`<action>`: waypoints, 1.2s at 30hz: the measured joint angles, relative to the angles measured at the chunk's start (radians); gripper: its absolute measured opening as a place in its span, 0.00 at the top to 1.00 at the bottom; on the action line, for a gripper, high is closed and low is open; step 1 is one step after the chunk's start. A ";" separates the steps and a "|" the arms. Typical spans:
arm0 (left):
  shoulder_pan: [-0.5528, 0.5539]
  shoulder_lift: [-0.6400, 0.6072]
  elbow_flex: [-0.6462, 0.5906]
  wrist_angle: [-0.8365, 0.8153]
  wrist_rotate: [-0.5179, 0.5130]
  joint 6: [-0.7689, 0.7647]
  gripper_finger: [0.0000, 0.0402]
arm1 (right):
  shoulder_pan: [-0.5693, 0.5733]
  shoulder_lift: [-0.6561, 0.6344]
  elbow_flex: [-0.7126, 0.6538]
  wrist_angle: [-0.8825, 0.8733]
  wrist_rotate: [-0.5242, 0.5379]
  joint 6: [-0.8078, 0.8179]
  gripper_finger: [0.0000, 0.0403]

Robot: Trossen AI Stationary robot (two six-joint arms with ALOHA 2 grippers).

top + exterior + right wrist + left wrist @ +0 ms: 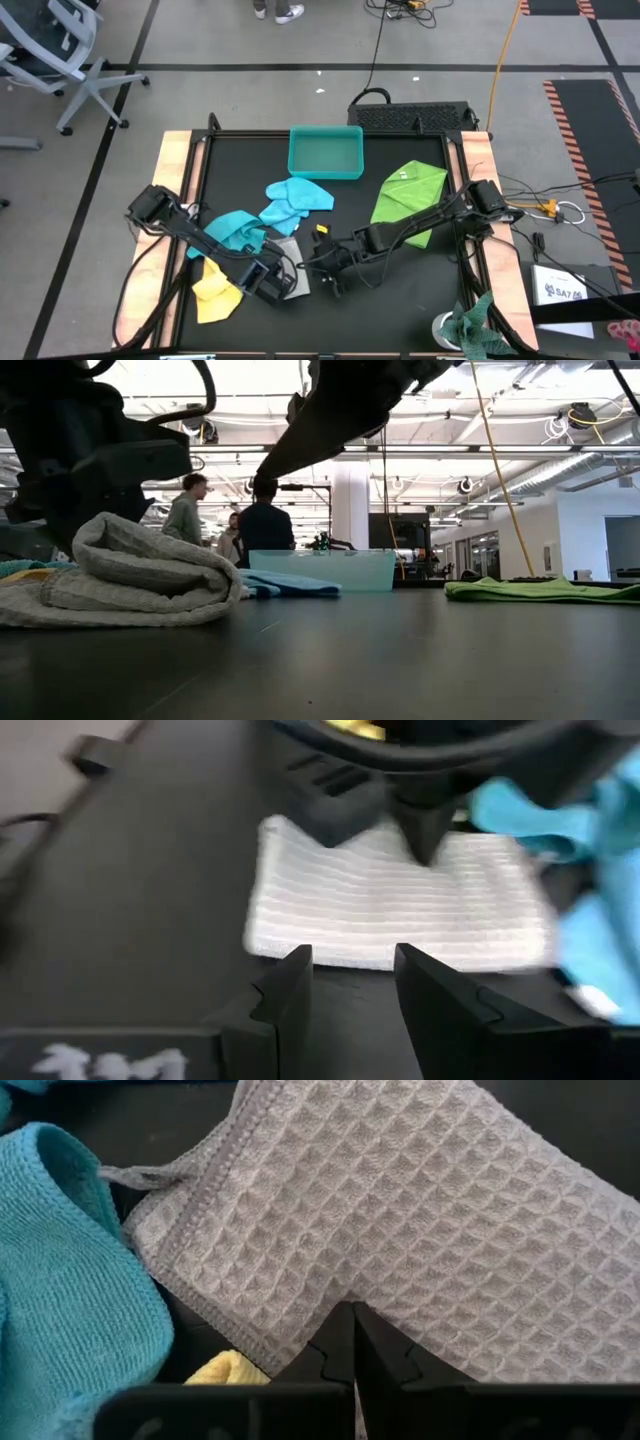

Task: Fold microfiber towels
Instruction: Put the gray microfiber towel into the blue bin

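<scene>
A pale grey waffle towel (288, 250) lies folded over on the black table near its front, with the fold rising under my left gripper in the low view (120, 575). My left gripper (353, 1342) is shut at the towel's edge. My right gripper (352, 970) is open and empty, raised above the table just short of the towel's side nearest it (400, 900). A turquoise towel (235, 232), a yellow one (215, 292) and a light blue one (295, 200) lie crumpled on the left half. A lime green towel (408, 195) lies at the right. My left gripper pinches the grey towel's hemmed edge (330, 1302) between its two shut fingers, coming from above on a slant. How many layers it has I cannot tell. The held part is raised into a fold (105, 530), and the other layers lie on the table.
A teal plastic tray (325, 152) stands at the far middle of the table. A mottled green-and-white rag (478, 325) hangs at the near right corner. Bare table lies between the grey towel and the green one. People stand in the room beyond (262, 520).
</scene>
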 joint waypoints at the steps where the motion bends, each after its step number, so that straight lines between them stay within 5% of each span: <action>1: 0.004 0.000 0.000 -0.001 0.004 0.007 1.00 | 0.000 0.000 0.000 0.015 -0.041 0.002 0.67; 13: 0.036 0.002 -0.001 -0.008 0.062 0.112 1.00 | -0.017 0.088 -0.066 0.293 -0.216 0.108 0.73; 19: 0.007 0.005 -0.003 -0.013 0.041 0.091 1.00 | -0.089 0.089 -0.093 0.280 -0.279 0.439 0.75; 25: -0.010 0.005 -0.004 -0.015 0.030 0.057 1.00 | -0.143 0.090 -0.151 0.306 -0.289 0.582 0.73; 36: -0.013 0.006 -0.005 -0.014 0.019 0.051 1.00 | -0.202 0.199 -0.267 0.734 -0.294 0.922 0.69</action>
